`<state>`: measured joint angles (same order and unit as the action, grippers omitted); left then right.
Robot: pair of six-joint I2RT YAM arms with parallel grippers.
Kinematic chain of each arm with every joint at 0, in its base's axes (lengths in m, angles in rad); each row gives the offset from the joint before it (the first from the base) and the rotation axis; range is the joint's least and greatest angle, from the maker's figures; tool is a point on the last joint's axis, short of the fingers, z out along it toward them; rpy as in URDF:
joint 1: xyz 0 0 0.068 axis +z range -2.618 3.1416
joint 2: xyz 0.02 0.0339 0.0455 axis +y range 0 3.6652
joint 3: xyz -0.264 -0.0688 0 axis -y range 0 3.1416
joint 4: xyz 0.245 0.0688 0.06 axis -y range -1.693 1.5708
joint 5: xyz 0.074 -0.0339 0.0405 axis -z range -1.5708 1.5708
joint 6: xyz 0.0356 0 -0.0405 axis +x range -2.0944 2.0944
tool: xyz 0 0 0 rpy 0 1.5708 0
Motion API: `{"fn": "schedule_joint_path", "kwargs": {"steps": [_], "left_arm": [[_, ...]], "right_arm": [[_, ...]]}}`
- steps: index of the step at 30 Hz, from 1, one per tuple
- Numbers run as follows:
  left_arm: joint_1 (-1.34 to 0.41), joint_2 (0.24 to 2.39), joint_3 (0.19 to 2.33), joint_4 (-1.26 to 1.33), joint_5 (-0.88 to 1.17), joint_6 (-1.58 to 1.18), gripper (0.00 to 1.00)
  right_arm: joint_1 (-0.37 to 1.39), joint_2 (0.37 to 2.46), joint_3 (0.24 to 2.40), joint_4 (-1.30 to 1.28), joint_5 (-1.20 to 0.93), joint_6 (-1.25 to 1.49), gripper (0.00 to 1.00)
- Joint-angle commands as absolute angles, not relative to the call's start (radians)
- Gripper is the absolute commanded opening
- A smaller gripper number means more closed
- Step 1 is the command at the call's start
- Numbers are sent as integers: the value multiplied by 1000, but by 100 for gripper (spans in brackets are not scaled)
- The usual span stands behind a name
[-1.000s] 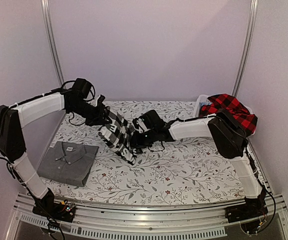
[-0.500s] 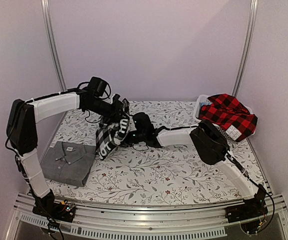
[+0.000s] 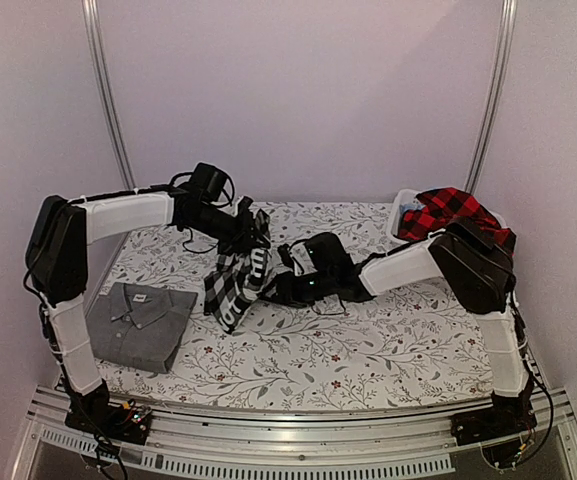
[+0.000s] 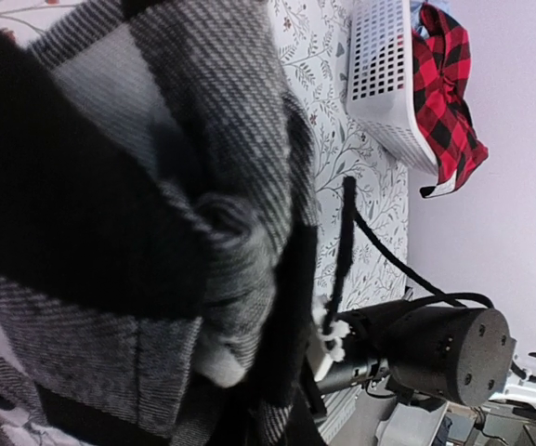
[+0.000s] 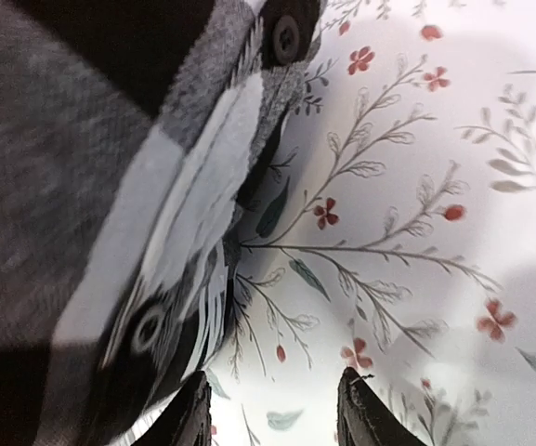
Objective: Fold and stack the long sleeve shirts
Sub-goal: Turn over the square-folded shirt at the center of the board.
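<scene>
Within the last second, has flipped the slant of the check shirt: then stretched between both arms with its low end away from the grey shirt, now hung with its low end swung toward that shirt. Appears to have let go with the right pincer: shows its fingertips spread in the wrist view, with only flowered desk between them and cloth passing on one side. Hides the fingers of the left pincer behind cloth in its own view, yet hangs the whole garment from there in the top view, so reads as pinching the check shirt at its upper end. Suggests a shake-out or re-grip, not a finished fold: leaves it bunched and twisted, just right of the grey shirt and not yet stacked on it. Runs the long axis steeply down from the left pincer, slanting nearer and toward the grey shirt; cannot tell whether the low end touches the desk. Shows white lettering along that axis. Leaves the red shirt far right of the grey shirt, draped on the basket
</scene>
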<state>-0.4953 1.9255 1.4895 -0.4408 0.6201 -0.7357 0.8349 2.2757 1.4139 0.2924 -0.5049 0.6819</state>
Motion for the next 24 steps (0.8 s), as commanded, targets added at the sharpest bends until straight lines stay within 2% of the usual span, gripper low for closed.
{"fn": "schedule_joint_path", "kwargs": {"steps": [1,3,5,6,7,10,16,19,20,22,24], "left_arm": [[-530,1974,1531,-390,647,-716,10],[-553,2011,1566,-393,643,-704,22],[-581,2041,1612,-412,613,-685,45],[-598,2049,1634,-419,596,-679,60],[-606,2051,1648,-419,575,-674,69],[-608,2013,1640,-405,515,-674,80],[-558,1842,1453,-372,328,-696,82],[-503,1743,1303,-356,260,-703,75],[-444,1665,1188,-342,248,-701,68],[-412,1624,1084,-329,240,-690,65],[-394,1603,1024,-326,218,-678,57]], "right_arm": [[807,2072,1242,210,-325,611,46],[789,1987,1150,166,-262,607,48],[773,1876,1060,120,-188,606,53],[767,1822,1030,92,-158,603,56],[764,1787,1010,61,-130,600,58],[762,1689,997,8,-96,582,65],[772,1765,1147,-77,-140,493,67],[778,1840,1219,-110,-150,455,63],[778,1894,1248,-119,-149,431,59],[778,1929,1267,-124,-153,411,57],[777,1954,1278,-121,-161,390,56]]}}
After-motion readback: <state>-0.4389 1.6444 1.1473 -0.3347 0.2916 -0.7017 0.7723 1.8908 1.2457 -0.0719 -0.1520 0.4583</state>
